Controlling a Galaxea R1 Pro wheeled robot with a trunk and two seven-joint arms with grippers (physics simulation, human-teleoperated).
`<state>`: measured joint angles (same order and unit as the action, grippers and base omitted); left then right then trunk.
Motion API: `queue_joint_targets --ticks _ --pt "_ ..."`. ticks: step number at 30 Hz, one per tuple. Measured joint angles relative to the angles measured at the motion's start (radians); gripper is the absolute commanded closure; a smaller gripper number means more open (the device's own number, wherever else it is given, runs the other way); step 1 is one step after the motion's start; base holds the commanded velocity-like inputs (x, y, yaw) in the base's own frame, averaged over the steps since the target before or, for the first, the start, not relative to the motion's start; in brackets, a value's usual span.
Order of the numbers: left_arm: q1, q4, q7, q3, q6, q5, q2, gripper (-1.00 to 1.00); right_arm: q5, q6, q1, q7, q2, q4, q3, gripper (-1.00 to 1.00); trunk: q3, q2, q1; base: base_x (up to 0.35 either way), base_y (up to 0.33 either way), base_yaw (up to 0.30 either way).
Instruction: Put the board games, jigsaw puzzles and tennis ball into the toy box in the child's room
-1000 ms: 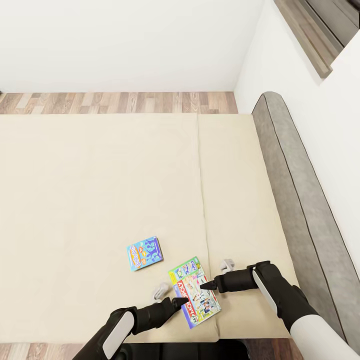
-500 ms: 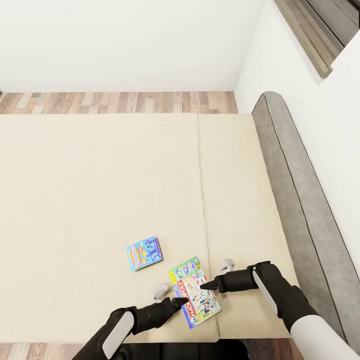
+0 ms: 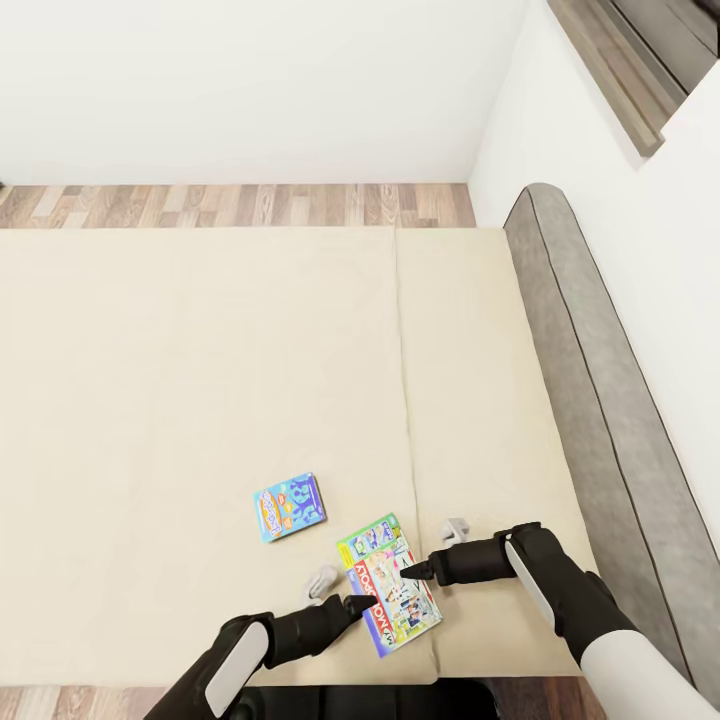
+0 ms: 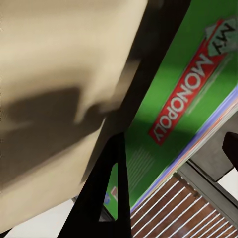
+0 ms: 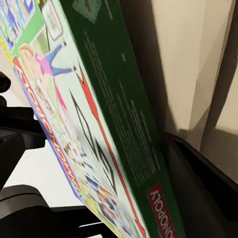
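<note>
In the head view, the white-green board game (image 3: pixel 391 598) sits near the front edge of the bed (image 3: pixel 200 400), with the left gripper (image 3: pixel 358 604) pressed to its near-left edge and the right gripper (image 3: pixel 418 571) to its far-right edge; this looks like a two-armed squeeze, chosen because the box is too thin and flat for one claw to pick off a soft mattress. The blue board game (image 3: pixel 290 506) lies flat just beside it, untouched. In the left wrist view, the green Monopoly side of the box (image 4: pixel 188 99) stands tilted off the beige mattress (image 4: pixel 44 59), with one dark finger (image 4: pixel 106 198) beside its edge; how wide this claw stands I cannot tell. In the right wrist view, the box (image 5: pixel 99 124) runs edge-on across the picture, a dark finger (image 5: pixel 198 188) lying against its green side; its opening too cannot be judged.
</note>
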<state>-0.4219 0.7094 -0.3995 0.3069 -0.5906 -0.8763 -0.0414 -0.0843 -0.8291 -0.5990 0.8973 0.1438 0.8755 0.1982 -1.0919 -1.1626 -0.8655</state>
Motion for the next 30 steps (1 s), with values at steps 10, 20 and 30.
queue_joint_targets --ticks 10,20,30 --pt "-0.011 -0.011 -0.001 0.000 0.002 0.002 -0.013 -1.00 -0.006 -0.002 -0.001 -0.002 0.013 0.001 -0.009 -1.00 0.000 0.000 -0.002 0.000 0.000 0.000" --pt "-0.058 -0.067 -0.003 0.001 0.000 0.001 -0.049 -1.00 -0.009 0.000 -0.001 -0.006 0.018 0.002 -0.082 -1.00 0.000 0.000 -0.002 0.000 0.000 0.000" --pt "-0.069 -0.070 -0.001 0.000 0.005 0.000 -0.067 -1.00 -0.004 0.002 -0.001 -0.008 0.020 0.003 -0.111 -1.00 0.000 0.000 -0.002 0.000 0.000 0.000"
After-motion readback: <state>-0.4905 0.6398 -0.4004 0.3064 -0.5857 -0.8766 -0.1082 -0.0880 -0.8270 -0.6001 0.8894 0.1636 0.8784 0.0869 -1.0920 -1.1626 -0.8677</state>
